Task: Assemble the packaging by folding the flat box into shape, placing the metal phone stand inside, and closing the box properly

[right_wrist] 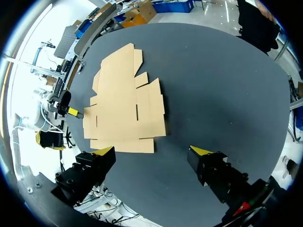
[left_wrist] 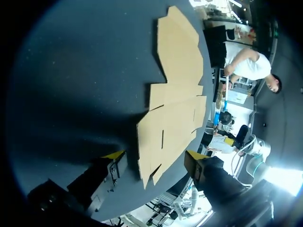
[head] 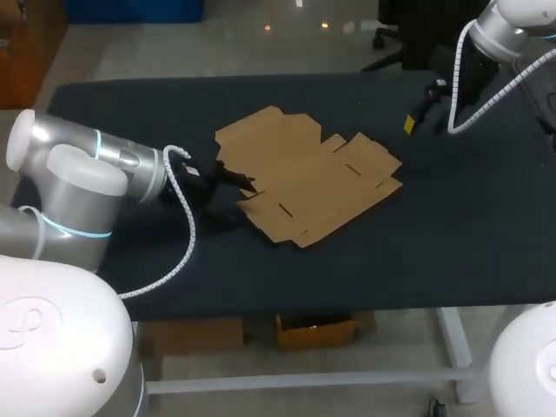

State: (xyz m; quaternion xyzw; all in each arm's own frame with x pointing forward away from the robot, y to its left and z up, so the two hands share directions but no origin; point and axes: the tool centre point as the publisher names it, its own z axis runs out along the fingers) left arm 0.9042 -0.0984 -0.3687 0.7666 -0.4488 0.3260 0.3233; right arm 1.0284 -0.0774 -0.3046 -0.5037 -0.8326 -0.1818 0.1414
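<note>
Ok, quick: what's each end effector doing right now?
Left end effector: open, at the edge of the flat cardboard, gripping nothing.
Right end effector: open, empty.

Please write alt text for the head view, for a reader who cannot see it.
A flat, unfolded cardboard box lies in the middle of a dark table. The left gripper sits low at the box's left edge, while the right gripper hangs over the table's far right corner, apart from the box.
</note>
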